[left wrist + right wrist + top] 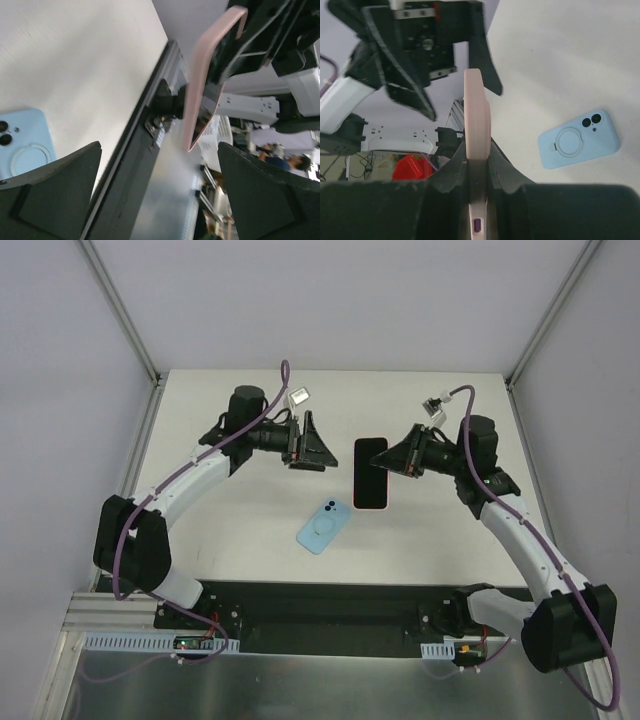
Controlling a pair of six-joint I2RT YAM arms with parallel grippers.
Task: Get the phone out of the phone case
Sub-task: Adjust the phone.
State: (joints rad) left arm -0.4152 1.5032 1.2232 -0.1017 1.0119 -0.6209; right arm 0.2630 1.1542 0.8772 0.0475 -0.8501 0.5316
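A white table point(250, 530) stands evenly lit between pale grey walls point(330, 300) edged with aluminium posts point(120, 305).

Through my feeds, both arms looked alike: the left arm point(190, 478) and right arm point(522, 538) wore glossy white shells between bulky black joint housings point(128, 540), and a purple cable point(283, 378) trailed along each. The left gripper point(159, 146) had matte, dark grey, wedge-shaped fingers point(55, 195). Its black body showed silver screws point(425, 44) and a small red mark point(436, 7). A little boxy silver-white camera module point(298, 395) sat at each wrist.
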